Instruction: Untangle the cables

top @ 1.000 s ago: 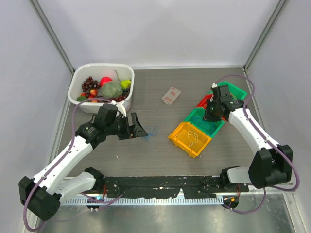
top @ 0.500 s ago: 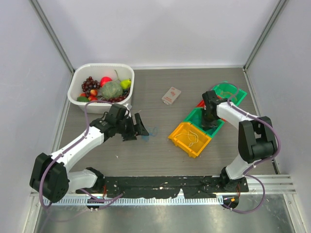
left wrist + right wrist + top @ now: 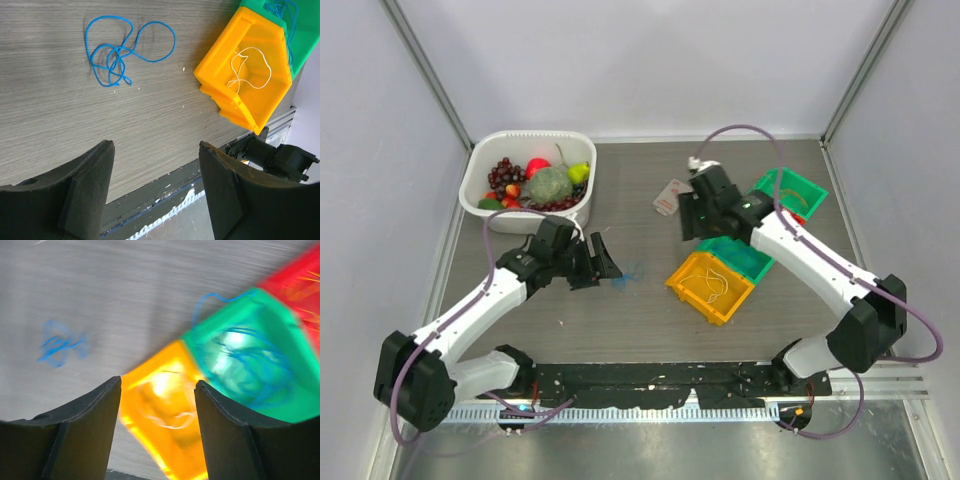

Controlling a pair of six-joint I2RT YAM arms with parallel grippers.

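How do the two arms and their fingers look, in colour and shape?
Both arms have white link shells with black joints. A thin purple hose loops along the left arm, another along the right arm. The fingers are black, broad and wedge-shaped, with matte faces.

No writing can be read anywhere; the small white card (image 3: 671,196) bears a reddish mark, too small to make out.

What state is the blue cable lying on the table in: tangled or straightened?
Tangled. The blue cable lies on the table in overlapping loops that cross near its middle; nothing holds it.
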